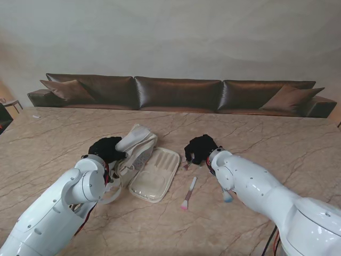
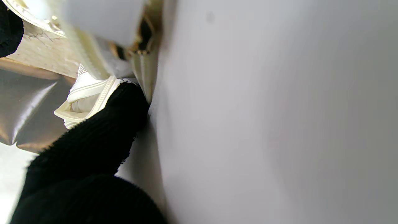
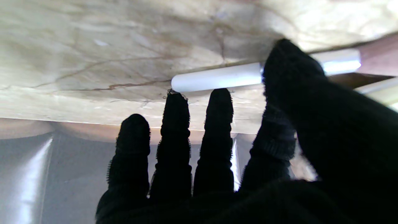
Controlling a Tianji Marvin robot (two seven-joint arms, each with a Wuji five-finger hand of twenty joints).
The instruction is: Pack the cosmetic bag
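1. Stand view: the cream zippered cosmetics bag (image 1: 143, 160) lies open mid-tabletop (image 1: 64, 133). The left robot hand (image 1: 106, 149), in a black glove, is on the bag's left flap, looks like it's gripping it. The right robot hand (image 1: 200, 148) sits just right of the bag. A small pink-tipped white makeup brush (image 1: 188, 193) lies nearer to me.
2. Left wrist view: a black finger (image 2: 102, 130) presses the bag's zipper edge (image 2: 93, 90).
3. Right wrist view: fingers (image 3: 175, 133) spread, thumb and index finger pinching the white handle of a makeup brush.
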